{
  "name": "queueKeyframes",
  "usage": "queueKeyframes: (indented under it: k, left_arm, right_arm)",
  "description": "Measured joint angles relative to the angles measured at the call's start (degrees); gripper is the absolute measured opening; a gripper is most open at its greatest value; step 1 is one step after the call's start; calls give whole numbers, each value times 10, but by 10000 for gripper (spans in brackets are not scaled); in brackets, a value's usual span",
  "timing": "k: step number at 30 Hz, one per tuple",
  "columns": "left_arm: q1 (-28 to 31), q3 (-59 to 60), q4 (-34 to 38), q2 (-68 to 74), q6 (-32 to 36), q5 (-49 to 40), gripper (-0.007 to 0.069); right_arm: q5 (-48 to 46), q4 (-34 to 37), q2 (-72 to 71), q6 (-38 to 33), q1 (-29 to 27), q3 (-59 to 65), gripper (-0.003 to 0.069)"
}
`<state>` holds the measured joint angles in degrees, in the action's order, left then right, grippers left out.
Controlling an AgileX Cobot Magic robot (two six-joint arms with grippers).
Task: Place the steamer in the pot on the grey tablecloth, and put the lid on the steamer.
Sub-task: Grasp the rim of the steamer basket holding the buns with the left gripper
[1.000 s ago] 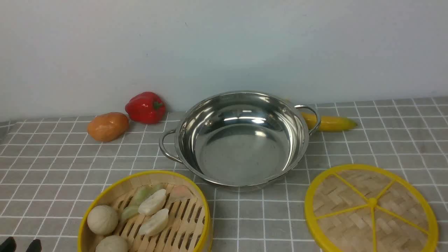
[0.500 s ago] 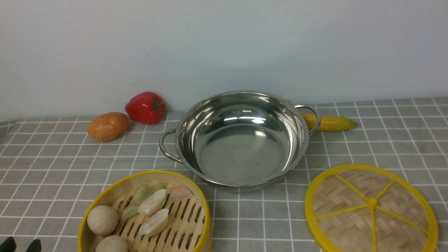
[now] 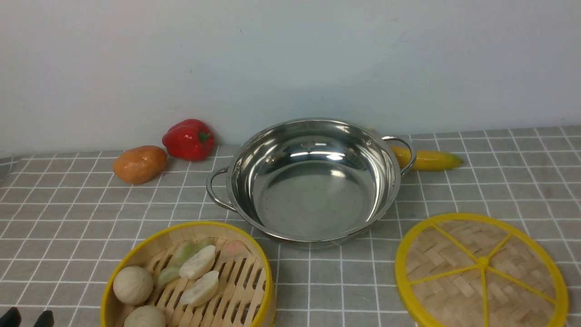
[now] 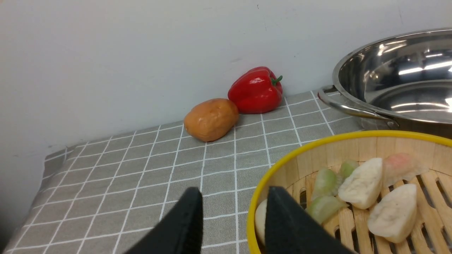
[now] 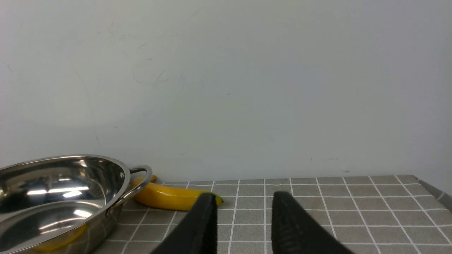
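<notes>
Grey tablecloth (image 3: 68, 218) meeting pale wall (image 3: 290, 59), left pincer (image 4: 235, 192) and right pincer (image 5: 244, 195) parted, empty.

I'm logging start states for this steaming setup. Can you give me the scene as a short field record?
pot: wide shiny steel pot, empty, mid-cloth near the wall
steamer: round bamboo steamer with yellow rim, on the cloth left-front of the pot, holding pale buns and dumplings
lid: flat woven bamboo lid with yellow spokes, on the cloth right-front of the pot
surface: grey tablecloth with white grid
bystanders: red bell pepper, orange-brown potato, yellow banana
left gripper: open, empty, by the steamer's rim
right gripper: open, empty
progress: neither step done
</notes>
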<state>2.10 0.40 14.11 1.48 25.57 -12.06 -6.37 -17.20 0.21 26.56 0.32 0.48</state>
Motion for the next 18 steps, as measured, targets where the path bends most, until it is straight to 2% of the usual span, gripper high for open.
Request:
queueKeyframes:
  k: [3, 7, 12, 15, 18]
  left_arm:
    - [0, 0, 3, 0, -2, 0, 243]
    - [0, 0, 60, 0, -33, 0, 243]
    - [0, 0, 253, 0, -144, 0, 243]
    - [0, 0, 356, 0, -176, 1, 243]
    - [0, 0, 412, 0, -180, 1, 243]
  right_arm:
    - [0, 0, 0, 0, 0, 0, 242]
    - [0, 0, 0, 0, 0, 0, 242]
    - [0, 2, 0, 0, 0, 0, 242]
    - [15, 36, 0, 23, 0, 0, 242]
    - [46, 88, 0, 61, 0, 0, 242]
